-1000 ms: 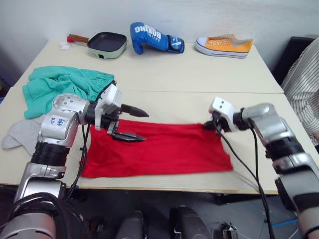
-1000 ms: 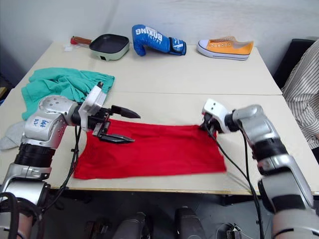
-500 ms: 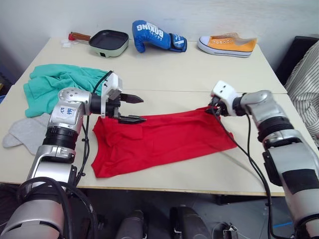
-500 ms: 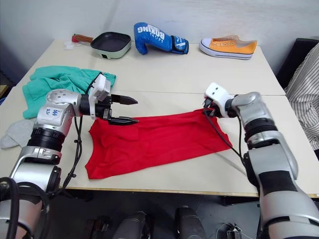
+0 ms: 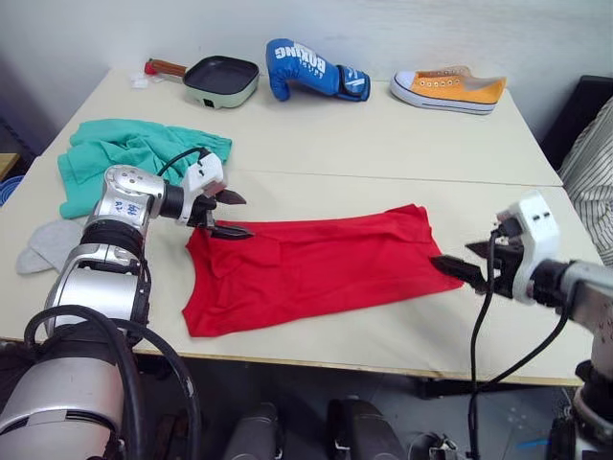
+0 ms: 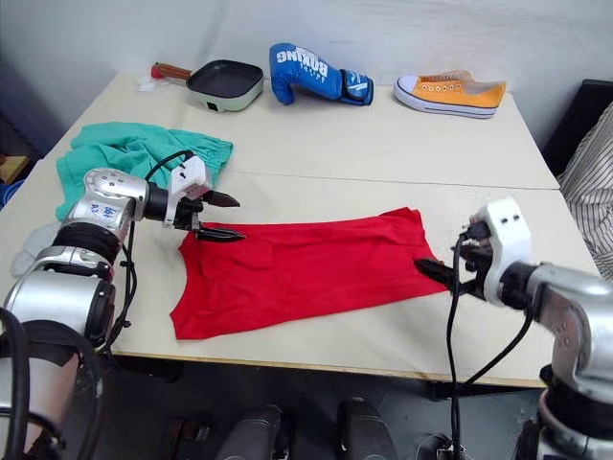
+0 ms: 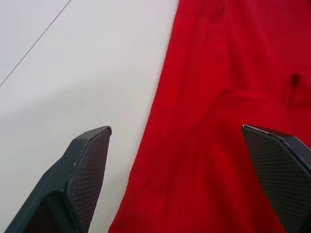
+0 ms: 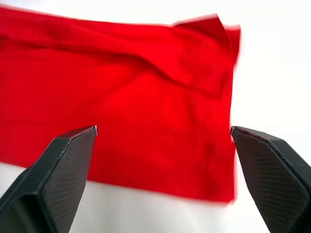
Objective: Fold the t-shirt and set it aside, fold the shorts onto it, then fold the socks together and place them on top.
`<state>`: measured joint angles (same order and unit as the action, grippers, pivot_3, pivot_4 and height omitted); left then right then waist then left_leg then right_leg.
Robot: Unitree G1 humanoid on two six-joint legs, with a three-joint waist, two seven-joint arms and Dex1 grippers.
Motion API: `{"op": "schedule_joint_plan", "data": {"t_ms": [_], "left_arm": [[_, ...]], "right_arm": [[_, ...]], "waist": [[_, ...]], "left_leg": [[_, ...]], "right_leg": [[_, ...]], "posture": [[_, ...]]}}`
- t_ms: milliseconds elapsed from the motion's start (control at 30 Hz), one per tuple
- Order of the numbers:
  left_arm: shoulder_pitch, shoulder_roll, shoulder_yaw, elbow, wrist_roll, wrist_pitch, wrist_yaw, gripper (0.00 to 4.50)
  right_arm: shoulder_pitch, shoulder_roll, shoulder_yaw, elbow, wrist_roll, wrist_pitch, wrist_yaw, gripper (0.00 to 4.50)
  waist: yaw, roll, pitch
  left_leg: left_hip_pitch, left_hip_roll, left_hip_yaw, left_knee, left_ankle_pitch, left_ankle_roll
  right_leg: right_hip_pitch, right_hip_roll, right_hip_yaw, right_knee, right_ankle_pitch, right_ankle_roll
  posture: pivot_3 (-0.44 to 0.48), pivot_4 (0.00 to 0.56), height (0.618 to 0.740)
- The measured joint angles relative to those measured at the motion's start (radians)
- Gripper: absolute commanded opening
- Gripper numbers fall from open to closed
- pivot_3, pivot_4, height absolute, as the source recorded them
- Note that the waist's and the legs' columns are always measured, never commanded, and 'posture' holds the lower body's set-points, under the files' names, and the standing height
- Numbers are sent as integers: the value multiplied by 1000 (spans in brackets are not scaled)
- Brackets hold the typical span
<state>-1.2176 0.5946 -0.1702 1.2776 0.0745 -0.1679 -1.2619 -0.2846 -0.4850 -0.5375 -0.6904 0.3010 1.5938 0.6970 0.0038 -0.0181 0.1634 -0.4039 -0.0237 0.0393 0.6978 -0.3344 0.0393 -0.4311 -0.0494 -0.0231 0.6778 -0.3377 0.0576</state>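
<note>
The red t-shirt (image 5: 316, 273) lies folded in a long strip across the middle of the table (image 5: 383, 144). My left gripper (image 5: 228, 216) is open at the shirt's far left corner, one finger over the cloth and one over bare table, holding nothing. Just off the shirt's right end, my right gripper (image 5: 455, 268) is open and empty, its fingers (image 8: 58, 179) spread wide toward the cloth. The teal-green shorts (image 5: 134, 158) lie bunched at the far left. A grey sock (image 5: 43, 244) lies at the left edge.
Along the far edge stand a green frying pan (image 5: 222, 80), a blue boxing glove (image 5: 311, 69) and an orange sneaker (image 5: 450, 88). A person's striped sleeve (image 5: 589, 163) shows at the right edge. Bare table lies beyond and in front of the shirt.
My right gripper opened, let go of the shirt's right end and drew back to the near right. The shirt settled flat. My left gripper shifted left and down and stayed open.
</note>
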Motion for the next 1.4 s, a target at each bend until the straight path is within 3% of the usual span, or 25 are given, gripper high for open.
{"op": "schedule_joint_plan", "data": {"t_ms": [133, 300, 533, 700, 833, 1033, 1167, 1400], "left_arm": [[0, -13, -16, 36, 66, -48, 57, 4500], [0, -37, -22, 42, 115, -59, 123, 4500], [-5, -48, -19, 71, 151, -42, 218, 4500], [-8, -63, -15, 72, 175, -31, 250, 3255], [-8, -64, -13, 72, 188, -23, 255, 1985], [-8, -59, -9, 72, 202, -17, 202, 4], [-5, -55, -2, 71, 202, -17, 193, 0], [14, -36, 18, 63, 192, -17, 128, 0]], "right_arm": [[123, 187, -56, -64, 43, 16, -121, 4490], [104, 351, -98, -89, 109, 15, -255, 4490], [52, 435, -98, -36, 142, 11, -402, 4490], [46, 450, -96, -12, 172, -1, -456, 4500], [41, 454, -101, 4, 187, -4, -487, 3582], [42, 455, -112, 28, 209, -5, -527, 1354], [41, 445, -124, 57, 227, -2, -536, 26], [-62, 418, -149, 191, 238, 11, -532, 26]], "waist": [[-5, 0, 0], [-9, 0, 0], [-9, -5, -3], [-12, -11, -7], [-17, -13, -8], [-29, -13, -8], [-33, -13, -8], [-39, -13, -9]], "left_leg": [[-1, -2, 1, -1, 0, 0], [-1, -2, 2, 0, 1, -1], [-1, -2, 2, -1, 1, -1], [0, -2, 2, 0, 1, -1], [0, -2, 2, -1, 1, -1], [0, -2, 1, -1, 1, -1], [0, -1, 1, -1, 1, -1], [1, -1, 2, -1, 1, -2]], "right_leg": [[-5, 0, 3, 4, 0, 0], [-6, 0, 4, 6, 0, 0], [-9, 0, 5, 12, 0, 0], [-9, 0, 5, 12, 0, 0], [-8, 0, 5, 12, 0, 0], [-8, 1, 5, 12, 0, 0], [-9, 1, 6, 12, 0, 0], [-8, 1, 6, 13, 0, 0]], "posture": [[0, 150, 740], [0, 150, 740], [0, 150, 740], [0, 150, 740], [0, 150, 740], [0, 150, 740], [0, 150, 740], [0, 150, 740]]}}
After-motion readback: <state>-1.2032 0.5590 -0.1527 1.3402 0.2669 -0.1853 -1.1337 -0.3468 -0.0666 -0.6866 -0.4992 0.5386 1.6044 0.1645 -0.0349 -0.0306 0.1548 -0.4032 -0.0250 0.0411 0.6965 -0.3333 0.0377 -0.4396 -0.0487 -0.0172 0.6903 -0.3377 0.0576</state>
